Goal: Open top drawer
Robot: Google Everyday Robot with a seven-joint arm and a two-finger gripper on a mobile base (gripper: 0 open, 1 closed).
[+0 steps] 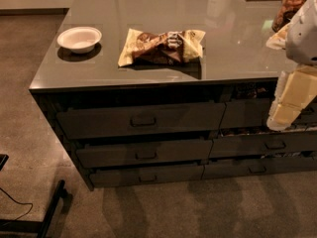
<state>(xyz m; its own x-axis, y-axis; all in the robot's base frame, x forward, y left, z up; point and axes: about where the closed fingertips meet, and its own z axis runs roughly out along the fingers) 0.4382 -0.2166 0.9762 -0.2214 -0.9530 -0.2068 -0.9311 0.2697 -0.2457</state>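
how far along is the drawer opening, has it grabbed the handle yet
Nothing looks done yet: the top drawer sits about in line with the fronts below it, its handle untouched. In hand: the gripper hangs at the picture's right edge, before the right-hand drawers, apart from that handle. Left: reach the handle, grip it and pull.

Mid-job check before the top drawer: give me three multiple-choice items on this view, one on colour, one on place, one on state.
1. The bowl is: A) red; B) white; C) black.
2. The gripper is: A) at the right edge, apart from the top drawer; B) on that drawer's handle; C) over the bowl.
3. The snack bag is: A) standing; B) lying flat; C) hanging.
1B, its surface is white; 2A, it hangs far right; 3B, it lies on the counter.
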